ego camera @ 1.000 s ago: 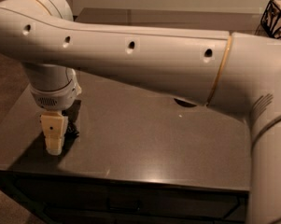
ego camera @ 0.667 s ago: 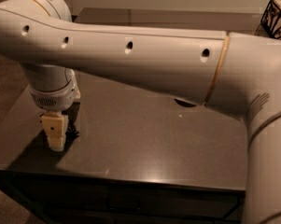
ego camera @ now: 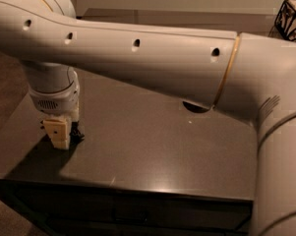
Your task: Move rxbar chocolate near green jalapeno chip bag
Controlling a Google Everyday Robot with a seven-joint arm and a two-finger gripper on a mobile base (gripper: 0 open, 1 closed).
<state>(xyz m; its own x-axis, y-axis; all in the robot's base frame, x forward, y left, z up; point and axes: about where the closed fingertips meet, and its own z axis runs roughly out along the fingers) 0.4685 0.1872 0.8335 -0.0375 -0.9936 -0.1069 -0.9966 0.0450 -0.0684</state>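
Camera view: gripper [ego camera: 60, 135] down at table's [ego camera: 152, 146] left end, can't tell its state; probably grabbing the rxbar chocolate; next, lift it toward the unseen chip bag

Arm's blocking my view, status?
Gripper low over table, left side. Small dark object beside it, possibly rxbar chocolate. Chip bag not visible; arm hides much.
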